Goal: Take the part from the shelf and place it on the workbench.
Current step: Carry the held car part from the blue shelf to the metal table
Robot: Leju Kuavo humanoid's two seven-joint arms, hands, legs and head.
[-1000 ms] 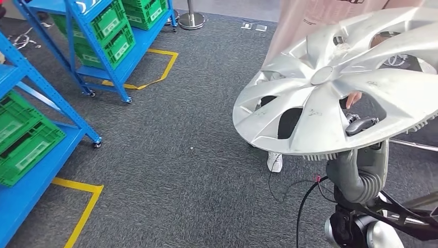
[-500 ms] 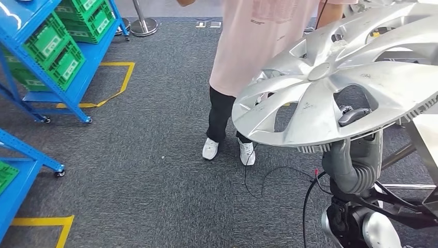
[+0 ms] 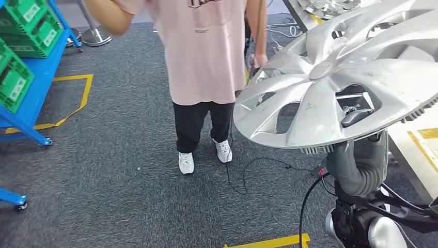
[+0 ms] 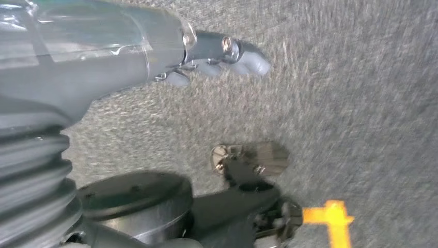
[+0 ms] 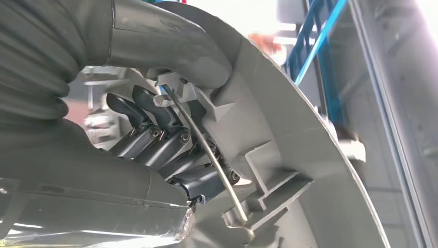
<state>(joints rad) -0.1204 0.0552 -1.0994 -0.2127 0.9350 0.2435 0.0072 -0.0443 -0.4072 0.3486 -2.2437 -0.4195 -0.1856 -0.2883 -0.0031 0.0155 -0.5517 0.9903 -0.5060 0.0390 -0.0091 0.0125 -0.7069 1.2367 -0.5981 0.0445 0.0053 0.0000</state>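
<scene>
The right hand [image 3: 356,118] is gripping the large silver plastic spoked wheel cover [image 3: 330,82] through a spoke opening, carrying it tilted at 3 o'clock, off the blue metal shelf [image 3: 23,77]. The left hand [image 4: 206,57] is hanging over grey carpet, holding nothing, fingers loosely extended. Placement is remaining: the pale workbench edge [image 3: 413,142] is showing just beyond, at 4 o'clock. A person in a pink shirt [image 3: 204,46] is standing at 12 o'clock.

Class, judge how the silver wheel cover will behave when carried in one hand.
The wheel cover probably stays stiff: it holds its shape from one edge grip by the right hand. Likely light, given thin open spokes. Wide overhang may tilt.
</scene>
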